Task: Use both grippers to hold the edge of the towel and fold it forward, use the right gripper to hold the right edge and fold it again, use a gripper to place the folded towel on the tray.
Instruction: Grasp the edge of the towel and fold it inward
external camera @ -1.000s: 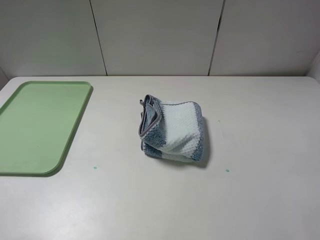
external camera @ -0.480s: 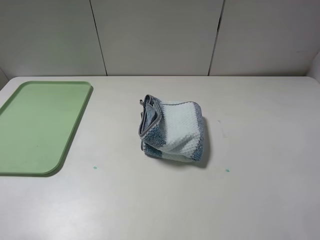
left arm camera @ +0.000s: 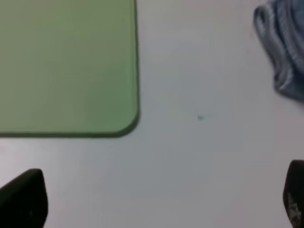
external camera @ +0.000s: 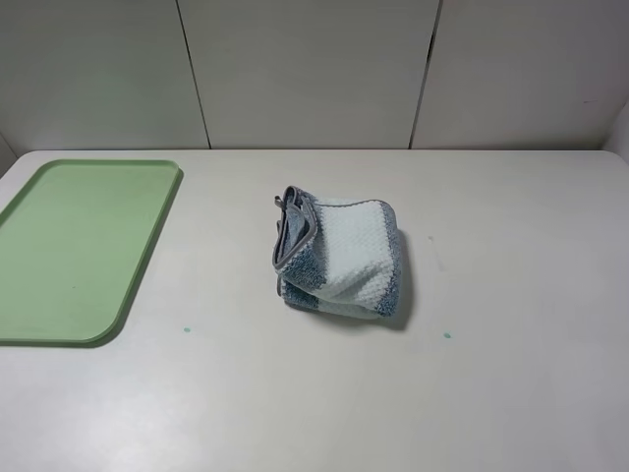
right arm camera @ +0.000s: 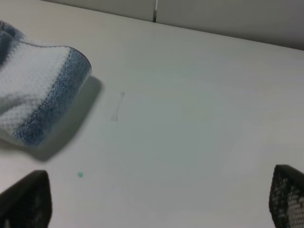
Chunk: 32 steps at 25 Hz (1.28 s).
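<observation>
White tabletop holds the bunched towel mid-table, right of the tray; both grippers, jaws wide and empty, should probably pinch its near hem evenly.

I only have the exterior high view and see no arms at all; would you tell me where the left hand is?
Observer: The left hand hangs open above bare table, near the tray's rounded corner.
Operator: Thank you. And the right hand?
Observer: The right hand is open too, over the table beside the towel, not touching it.
Operator: Is anything between either hand's fingers?
Observer: No, only table surface shows between each pair of fingertips.
</observation>
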Available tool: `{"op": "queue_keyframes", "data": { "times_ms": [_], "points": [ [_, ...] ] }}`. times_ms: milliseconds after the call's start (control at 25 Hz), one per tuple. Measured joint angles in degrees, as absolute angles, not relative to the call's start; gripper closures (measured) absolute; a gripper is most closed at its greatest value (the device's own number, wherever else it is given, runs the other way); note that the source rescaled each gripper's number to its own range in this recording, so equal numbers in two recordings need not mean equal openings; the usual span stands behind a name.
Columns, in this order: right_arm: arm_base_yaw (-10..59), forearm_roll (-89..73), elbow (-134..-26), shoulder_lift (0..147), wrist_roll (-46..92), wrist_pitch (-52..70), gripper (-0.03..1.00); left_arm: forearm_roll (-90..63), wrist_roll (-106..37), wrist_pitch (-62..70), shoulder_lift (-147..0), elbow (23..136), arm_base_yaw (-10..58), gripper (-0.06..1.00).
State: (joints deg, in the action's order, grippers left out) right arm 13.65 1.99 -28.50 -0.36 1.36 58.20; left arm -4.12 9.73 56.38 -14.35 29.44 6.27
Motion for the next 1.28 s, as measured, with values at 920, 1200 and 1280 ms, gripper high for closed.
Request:
{"op": "queue_keyframes", "data": {
  "times_ms": [920, 1200, 1280],
  "points": [
    [13.65, 1.99, -28.50, -0.36, 1.36, 58.20, -0.03, -21.20, 4.00, 33.44, -58.33, 30.98, 11.50, -0.05],
    [13.65, 1.99, -28.50, -0.36, 1.36, 58.20, -0.03, -23.24, 3.48, 28.84, -70.95, 36.71, 17.45, -0.05],
    [13.65, 1.99, -28.50, -0.36, 1.36, 58.20, -0.03, -24.22, 2.95, 27.82, -73.84, 38.46, 19.03, -0.05]
  ]
}}
